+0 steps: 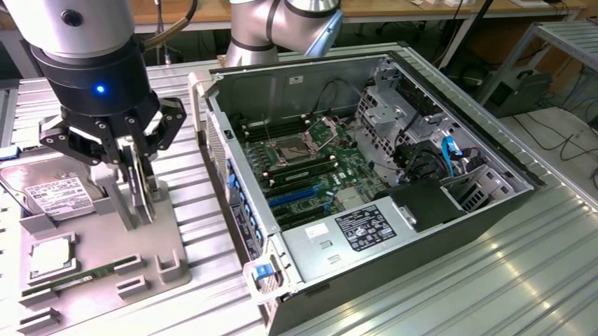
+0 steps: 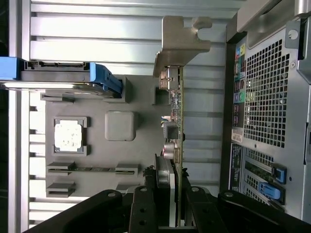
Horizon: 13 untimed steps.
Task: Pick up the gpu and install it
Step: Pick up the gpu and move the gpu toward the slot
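The gpu (image 1: 142,199) is a thin dark card standing on edge over the grey holder tray (image 1: 98,234) at the exterior view's left. My gripper (image 1: 137,180) comes down on it from above, fingers closed on its two faces. In the wrist view the gpu (image 2: 177,109) runs edge-on away from my gripper (image 2: 170,211), with its silver end bracket (image 2: 182,43) at the far end. Whether the card has left its slot in the tray (image 2: 141,145) I cannot tell.
A silver hard drive (image 1: 56,192) with blue rails (image 2: 104,77), a processor chip (image 1: 52,255) and a green memory stick (image 1: 84,275) lie on the same tray. The open computer case (image 1: 439,91) lies beside it, its motherboard with blue slots (image 1: 297,194) exposed.
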Available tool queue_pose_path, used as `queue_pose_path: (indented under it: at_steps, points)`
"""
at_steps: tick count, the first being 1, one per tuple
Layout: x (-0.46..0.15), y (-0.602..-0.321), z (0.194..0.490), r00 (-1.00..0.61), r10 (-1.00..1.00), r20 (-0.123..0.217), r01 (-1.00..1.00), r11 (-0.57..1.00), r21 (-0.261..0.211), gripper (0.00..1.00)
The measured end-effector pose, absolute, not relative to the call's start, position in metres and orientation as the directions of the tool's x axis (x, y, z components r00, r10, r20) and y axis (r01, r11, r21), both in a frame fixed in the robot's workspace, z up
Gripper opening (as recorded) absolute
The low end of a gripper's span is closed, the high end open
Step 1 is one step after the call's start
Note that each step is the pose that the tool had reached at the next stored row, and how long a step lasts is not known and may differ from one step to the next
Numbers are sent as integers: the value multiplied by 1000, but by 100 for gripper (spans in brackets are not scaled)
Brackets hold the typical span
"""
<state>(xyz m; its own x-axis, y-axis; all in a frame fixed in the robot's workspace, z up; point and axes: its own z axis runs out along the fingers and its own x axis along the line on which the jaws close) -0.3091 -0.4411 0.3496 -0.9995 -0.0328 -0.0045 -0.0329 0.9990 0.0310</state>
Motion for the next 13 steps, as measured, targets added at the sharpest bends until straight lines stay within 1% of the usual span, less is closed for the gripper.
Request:
queue_pose_path:
  at_steps: [13]
  points:
    - [-309, -441, 361, -1000, -27, -3, -27, 999, 31, 28]
